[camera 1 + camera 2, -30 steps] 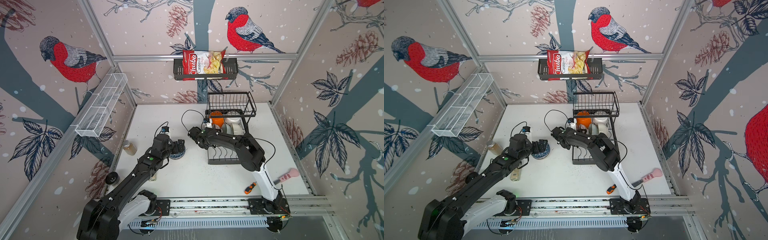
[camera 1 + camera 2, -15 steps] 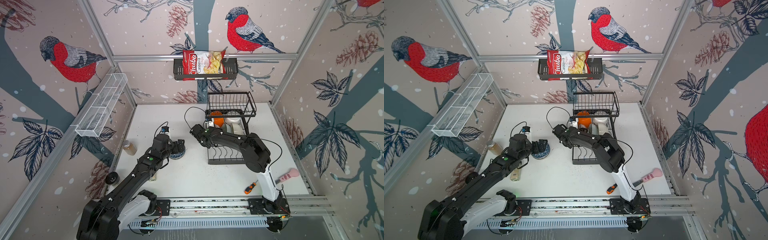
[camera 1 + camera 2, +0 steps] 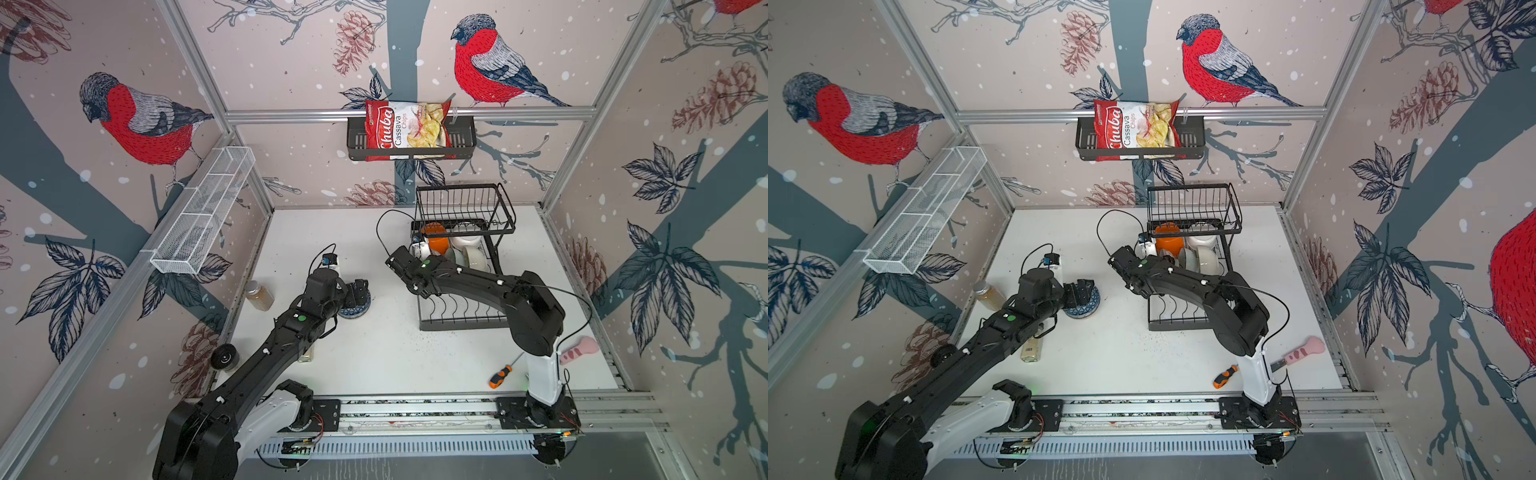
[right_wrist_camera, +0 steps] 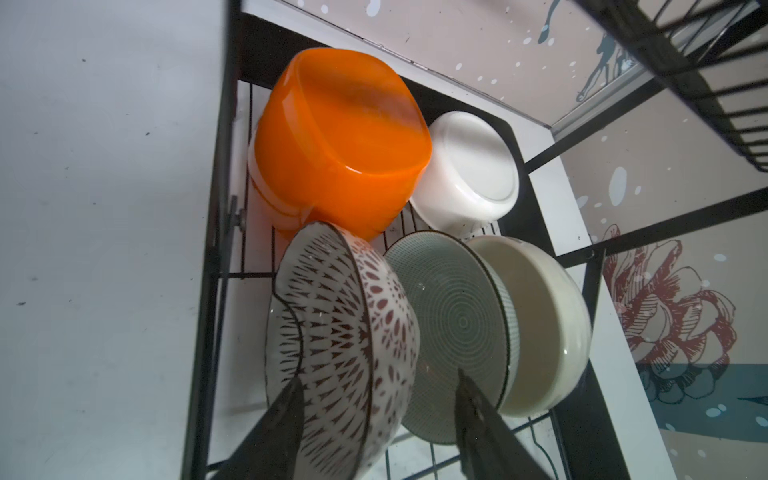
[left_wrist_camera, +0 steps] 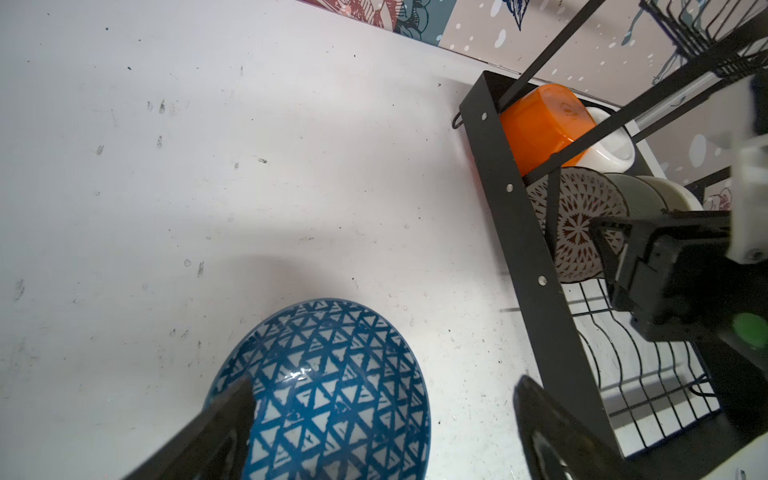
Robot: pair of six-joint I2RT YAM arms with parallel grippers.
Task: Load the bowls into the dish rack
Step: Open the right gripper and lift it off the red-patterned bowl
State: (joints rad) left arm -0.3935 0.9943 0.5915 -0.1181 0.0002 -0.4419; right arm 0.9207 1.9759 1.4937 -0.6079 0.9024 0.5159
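Note:
The black dish rack [image 3: 461,326] stands at the back right of the table. Its lower tier holds an orange bowl [image 4: 345,137], a white bowl [image 4: 469,166], a brown-patterned bowl [image 4: 353,316], a pale green bowl [image 4: 453,320] and a cream bowl [image 4: 540,328], the last three on edge. My right gripper [image 4: 379,376] is open astride the patterned bowl's rim, with a gap at one finger. A blue-and-white triangle-patterned bowl [image 5: 332,386] sits on the table left of the rack. My left gripper [image 5: 384,386] hangs wide open just over it, one fingertip [image 5: 232,403] above its rim.
A jar [image 3: 259,295], a small bottle [image 3: 1032,349] under the left arm and a black wheel [image 3: 224,356] lie at the left. A screwdriver [image 3: 500,376] and a pink-handled tool [image 3: 579,351] lie front right. The rack's upper basket [image 3: 465,208] overhangs the bowls.
My right gripper has opened its fingers around the patterned bowl, and the right arm's elbow has swung to the right. The left arm has not moved.

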